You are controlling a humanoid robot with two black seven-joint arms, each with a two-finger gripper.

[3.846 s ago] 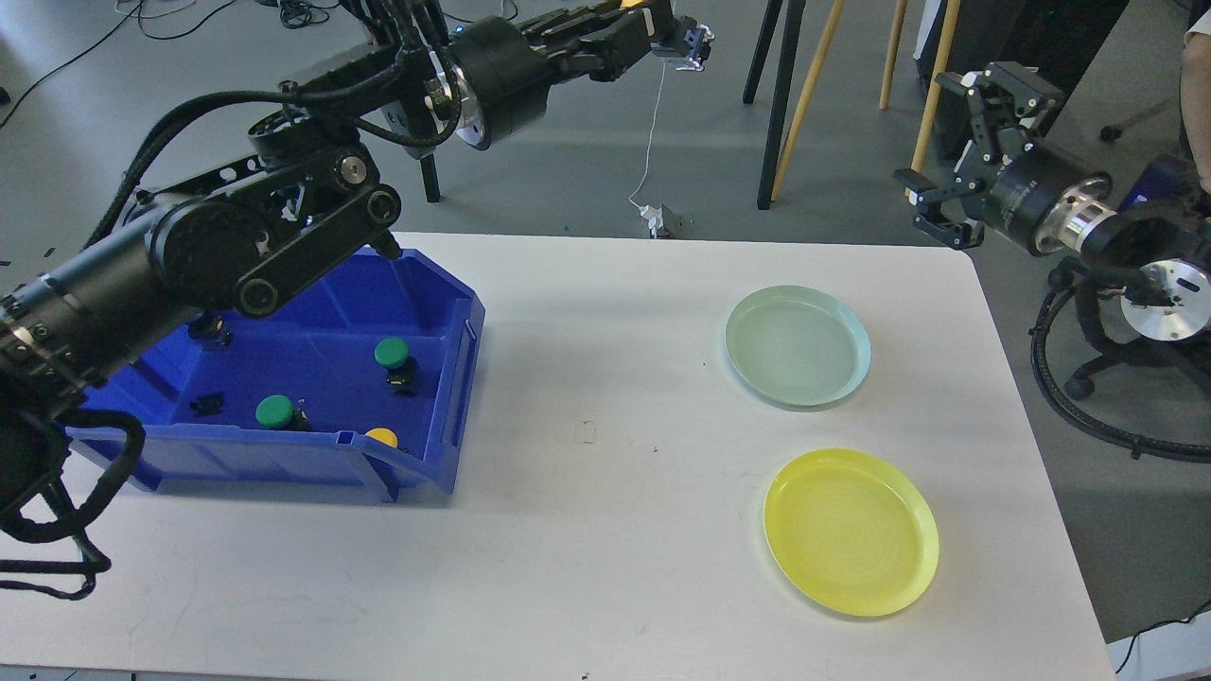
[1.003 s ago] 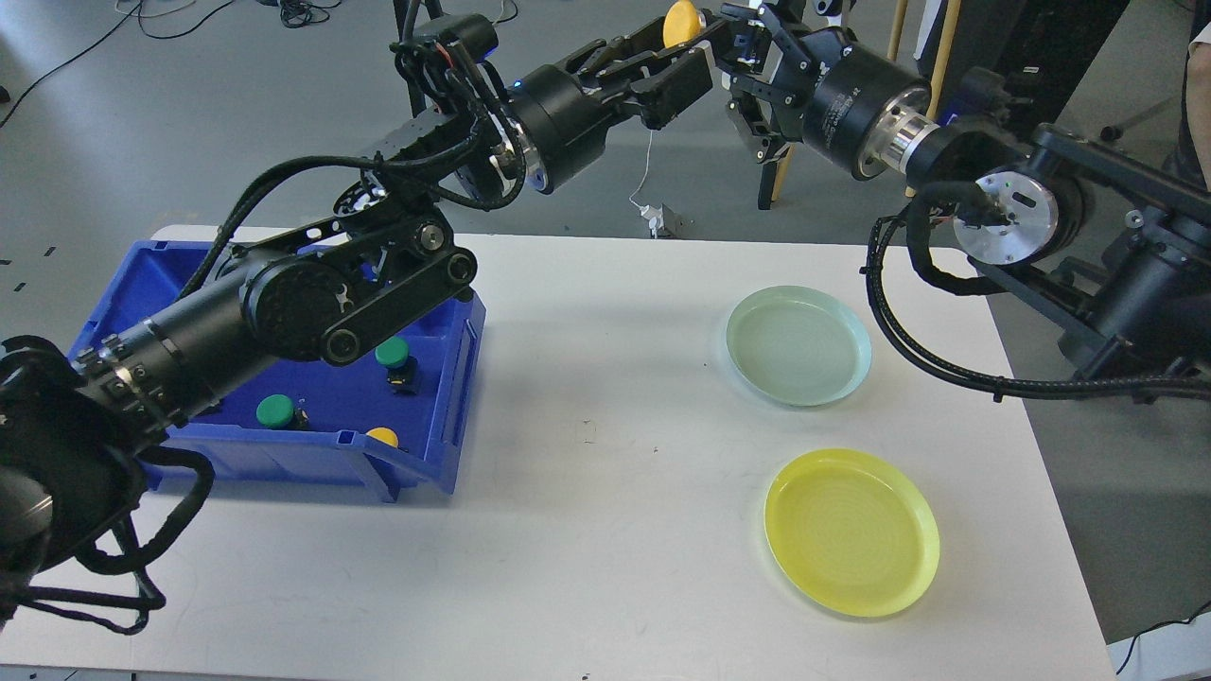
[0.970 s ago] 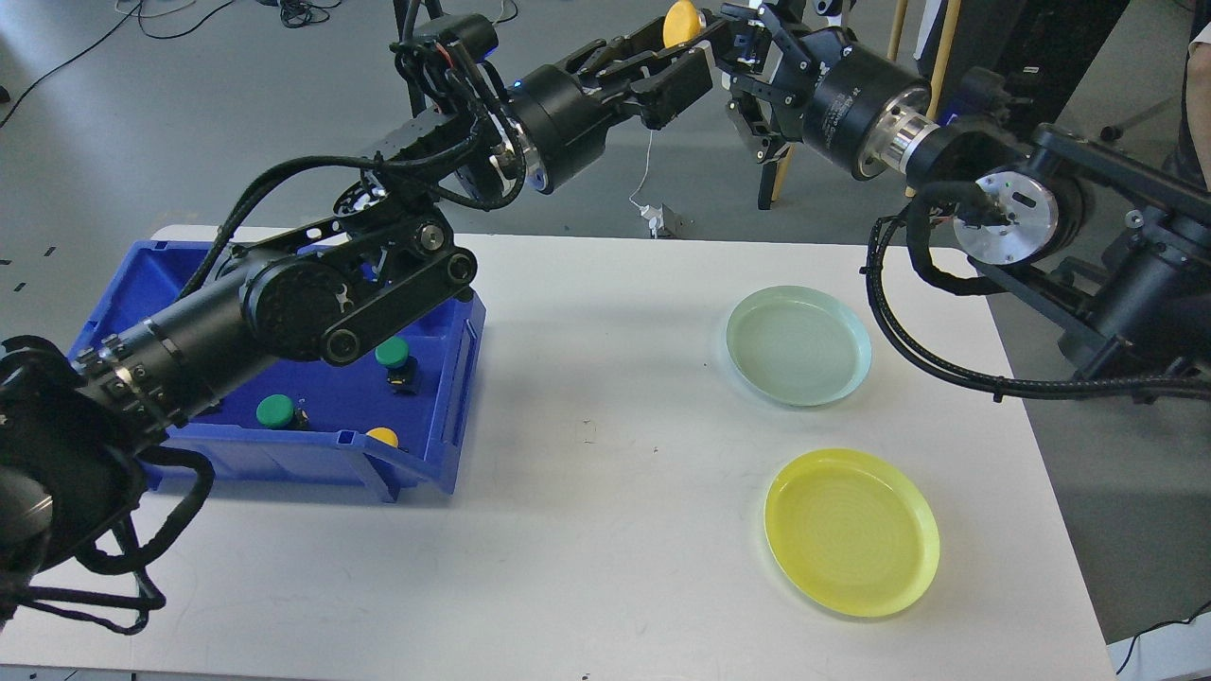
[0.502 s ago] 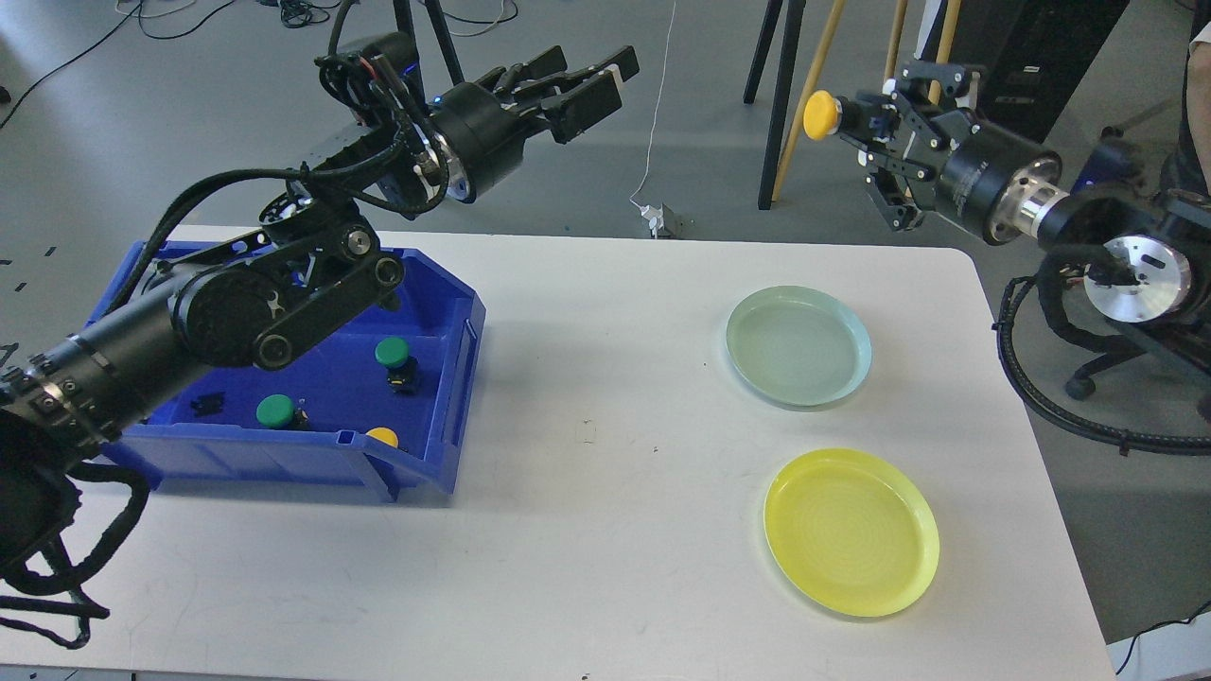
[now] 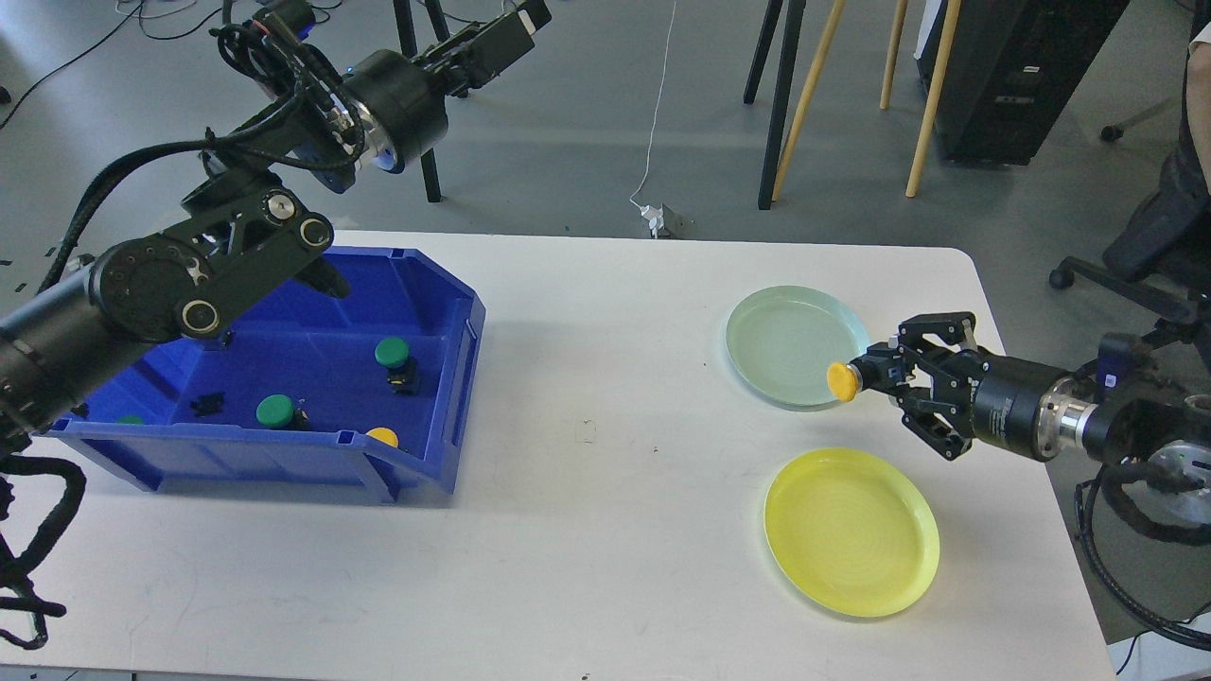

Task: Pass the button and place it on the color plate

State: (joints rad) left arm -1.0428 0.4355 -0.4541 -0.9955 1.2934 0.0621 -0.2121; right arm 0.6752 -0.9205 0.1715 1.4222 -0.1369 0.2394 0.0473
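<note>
Your right gripper (image 5: 868,371) is clamped on the yellow button (image 5: 840,381), holding it by the dark body with the yellow cap pointing left. The button is seen in front of the near right rim of the pale green plate (image 5: 785,331); whether it touches that rim cannot be told. The yellow plate (image 5: 851,532) lies on the white table (image 5: 605,530) nearer to you, apart from the button, with nothing on it that you can see.

Your left gripper (image 5: 516,21) is raised at the far left, above the floor beyond the table edge. Its fingers are seen end-on and dark, so you cannot tell whether they are parted or closed; nothing is visible in them.

The blue bin (image 5: 284,378) stands on the left part of the table. Inside it you have three green buttons, one near the middle (image 5: 392,353), one closer to the near wall (image 5: 275,410) and one partly hidden at the far left, and a second yellow button (image 5: 382,436) against the near wall. A small black part (image 5: 206,405) lies on the bin floor to the left of the first two.
</note>
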